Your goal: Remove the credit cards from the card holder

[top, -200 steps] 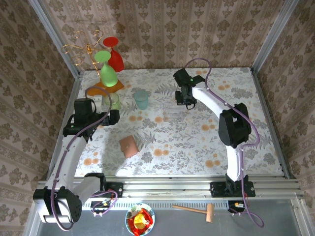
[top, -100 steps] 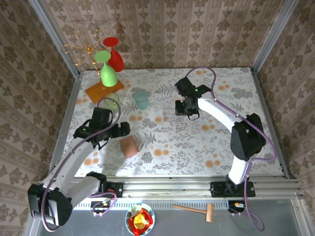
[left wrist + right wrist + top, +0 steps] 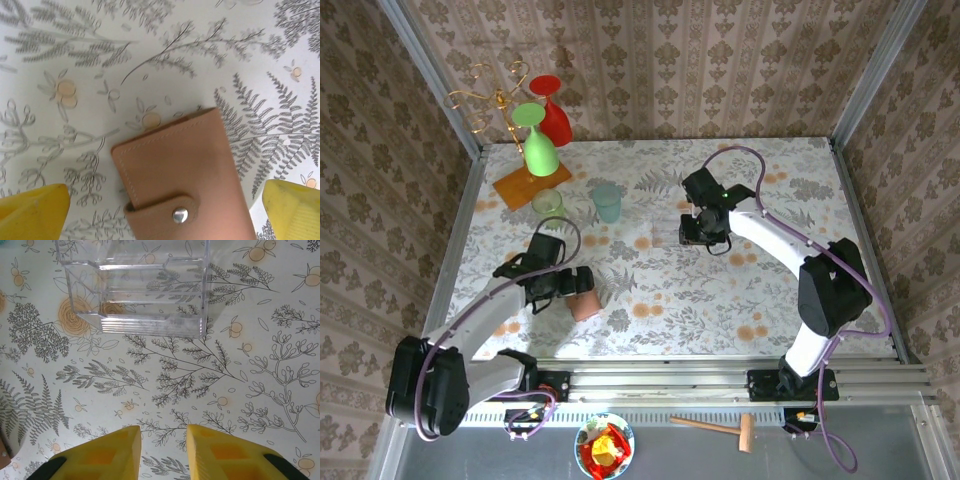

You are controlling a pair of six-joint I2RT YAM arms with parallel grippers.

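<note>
The snapped-shut card holder is straddled lengthwise by the wide-open left pincer, snap end nearest; the right pincer is held slightly parted, empty.

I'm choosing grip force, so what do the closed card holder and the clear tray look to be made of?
The card holder: matte salmon-tan leather or imitation leather, judging by the stitched edge and soft fold; its snap looks like shiny metal. The clear tray: likely hard glossy transparent plastic, since the tablecloth print shows through its stepped walls, though glass cannot be excluded.
</note>
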